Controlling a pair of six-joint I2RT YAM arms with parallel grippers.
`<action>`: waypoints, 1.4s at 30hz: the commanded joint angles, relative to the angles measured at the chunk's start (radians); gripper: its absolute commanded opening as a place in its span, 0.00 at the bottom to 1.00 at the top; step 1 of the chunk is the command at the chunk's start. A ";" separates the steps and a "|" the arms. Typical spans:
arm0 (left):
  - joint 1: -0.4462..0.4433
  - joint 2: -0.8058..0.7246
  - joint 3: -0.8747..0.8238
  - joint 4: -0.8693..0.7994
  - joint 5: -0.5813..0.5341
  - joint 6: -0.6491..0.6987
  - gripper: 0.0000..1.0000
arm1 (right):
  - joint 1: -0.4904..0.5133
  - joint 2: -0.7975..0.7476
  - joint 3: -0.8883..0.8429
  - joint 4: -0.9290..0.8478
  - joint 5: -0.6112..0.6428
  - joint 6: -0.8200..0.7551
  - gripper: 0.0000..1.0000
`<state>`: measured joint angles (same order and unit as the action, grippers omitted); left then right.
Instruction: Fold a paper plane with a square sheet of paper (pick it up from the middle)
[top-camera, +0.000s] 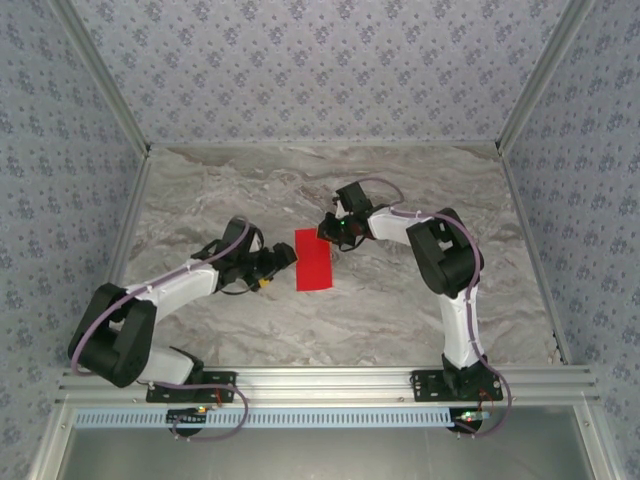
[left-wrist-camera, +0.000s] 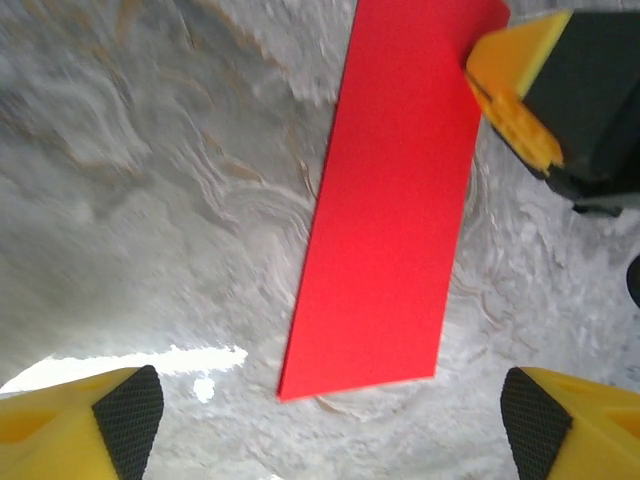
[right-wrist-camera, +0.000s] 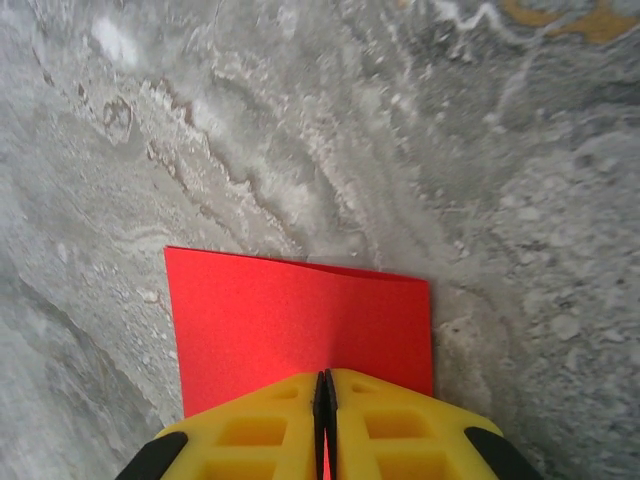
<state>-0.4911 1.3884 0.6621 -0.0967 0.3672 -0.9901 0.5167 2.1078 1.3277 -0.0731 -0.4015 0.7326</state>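
Sheet: the square sheet of paper (top-camera: 314, 259) lies flat at the centre of the top view. It is a narrow red rectangle, apparently folded in half.
Surface: the grey marble surface (top-camera: 420, 300) looks smooth, so thin paper will probably slide easily.
Right hand: the right hand (right-wrist-camera: 325, 378) is closed, with its tips together on the sheet's upper right corner in the top view. Whether it pinches the layers or only presses them down is hard to tell.
Left hand: the left hand (top-camera: 275, 268) has its jaws spread wide and holds nothing. It sits just beside the sheet's left long edge.
Step in hand: probably the next fold, worked from the free lower end.
Doing it well: keep the right hand anchoring the corner. Catch one free edge with the left hand, lift it slowly, and align the edges before pressing the crease.
Risk: the sheet may skid or buckle.
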 joint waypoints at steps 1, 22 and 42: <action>-0.025 -0.005 -0.026 0.065 0.069 -0.089 0.87 | -0.023 0.040 -0.043 -0.005 -0.011 0.075 0.13; -0.091 0.126 0.005 0.153 0.096 -0.189 0.62 | -0.046 0.041 -0.097 0.046 -0.059 0.152 0.12; -0.106 0.169 0.032 0.111 0.081 -0.168 0.63 | -0.040 0.040 -0.098 0.036 -0.056 0.141 0.10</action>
<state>-0.5858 1.5478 0.6632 0.0341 0.4419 -1.1458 0.4793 2.1078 1.2598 0.0525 -0.4950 0.8757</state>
